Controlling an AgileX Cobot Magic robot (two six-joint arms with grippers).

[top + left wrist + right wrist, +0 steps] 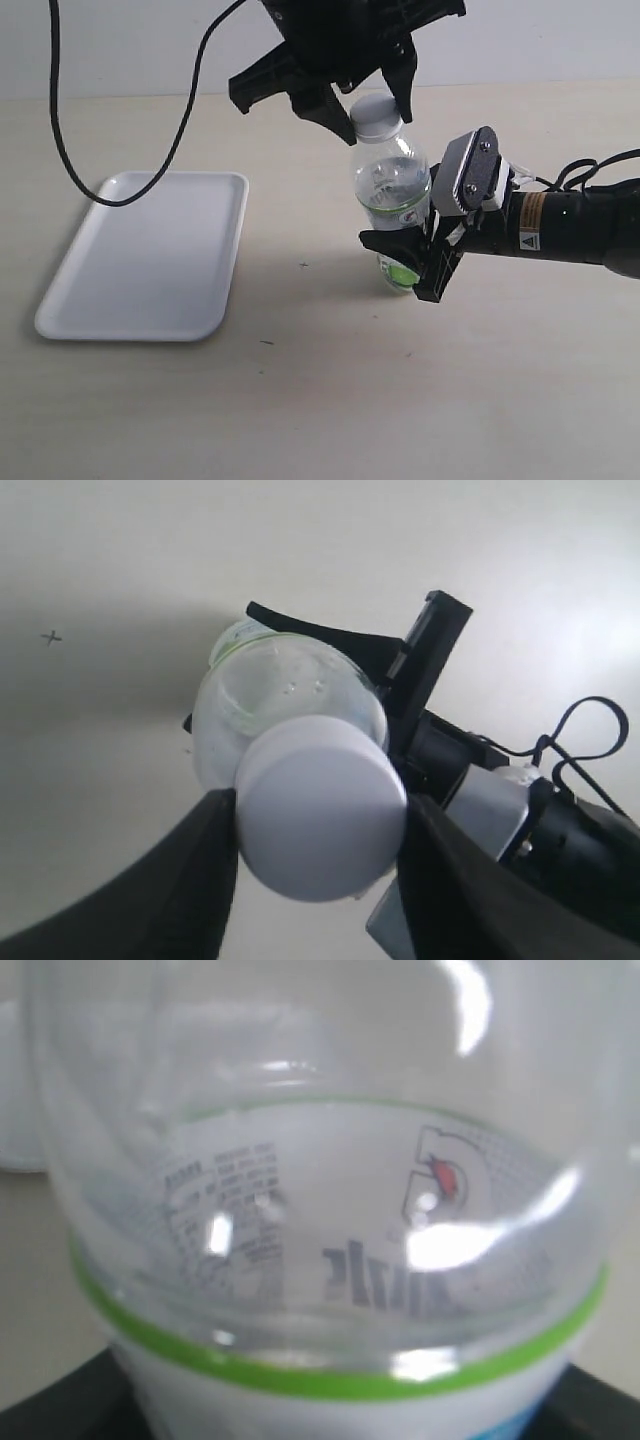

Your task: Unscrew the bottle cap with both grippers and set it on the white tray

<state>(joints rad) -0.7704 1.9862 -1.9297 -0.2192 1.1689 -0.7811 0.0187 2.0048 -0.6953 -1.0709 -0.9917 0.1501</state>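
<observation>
Fingers of left gripper point(350, 95) closed on cap point(320, 820), gripping it; right gripper point(415, 262) clamping bottle point(393, 190) low down. Grasp step underway — next: opening to let go of cap, then closing again. Tray point(150, 255) well away

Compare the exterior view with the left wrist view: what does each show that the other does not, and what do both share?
Only the exterior view shows the white tray, lying apart from the bottle, and the green lime picture low on the label. Only the left wrist view shows the cap's flat top from above. Both show the bottle upright with the bottle cap on, the left gripper with its jaws either side of the cap, and the right gripper around the bottle's lower body.
</observation>
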